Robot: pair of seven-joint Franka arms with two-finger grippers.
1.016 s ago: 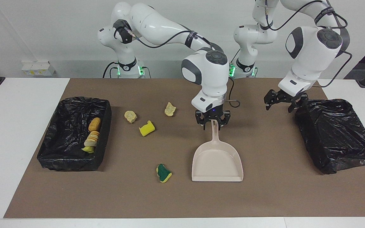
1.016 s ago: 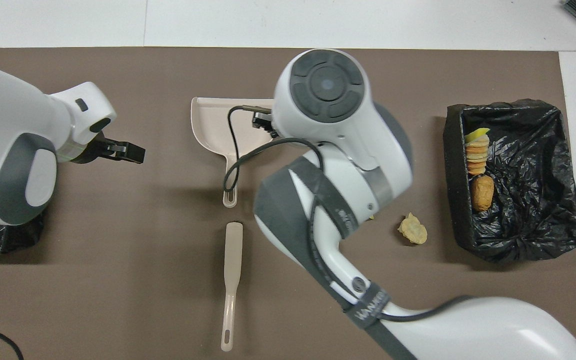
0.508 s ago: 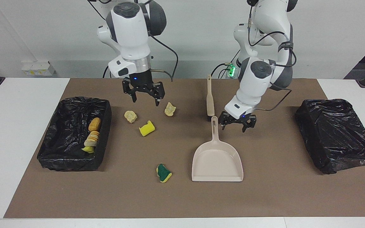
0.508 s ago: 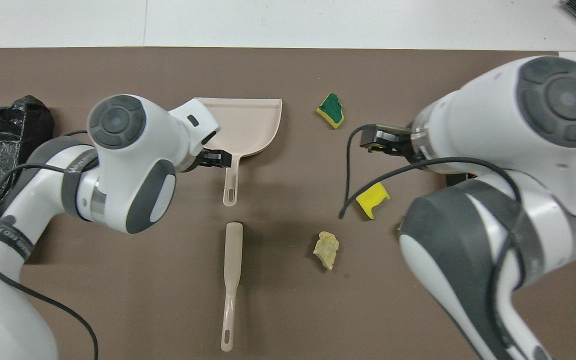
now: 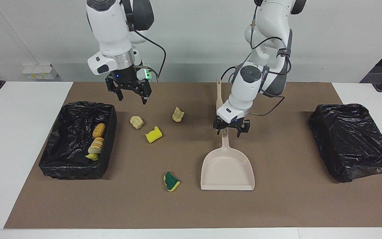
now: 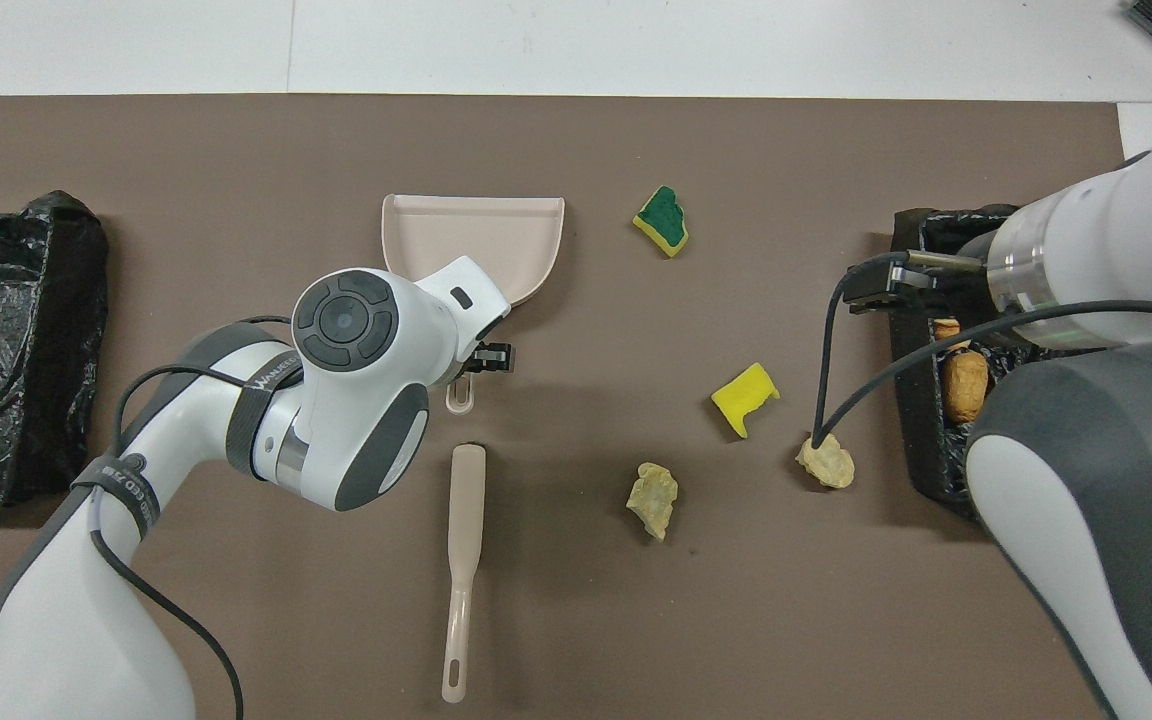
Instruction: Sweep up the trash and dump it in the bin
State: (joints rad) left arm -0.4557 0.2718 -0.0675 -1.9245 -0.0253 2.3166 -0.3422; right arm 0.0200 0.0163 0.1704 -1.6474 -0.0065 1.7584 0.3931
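Left gripper (image 5: 230,131) astride dustpan (image 5: 227,171) handle, closure undetermined — right gripper (image 5: 130,95) open, raised above mat near bin (image 5: 78,142); trash (image 5: 153,134) scattered on mat beside dustpan, some in bin.

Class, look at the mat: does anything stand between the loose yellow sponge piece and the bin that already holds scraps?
Nothing visible does. Bare mat separates the yellow sponge piece from the bin; the tan lump lies just nearer the robots, beside that path.

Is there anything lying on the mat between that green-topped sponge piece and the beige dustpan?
Nothing: between the green-topped sponge piece and the dustpan only bare brown mat shows, in both views.
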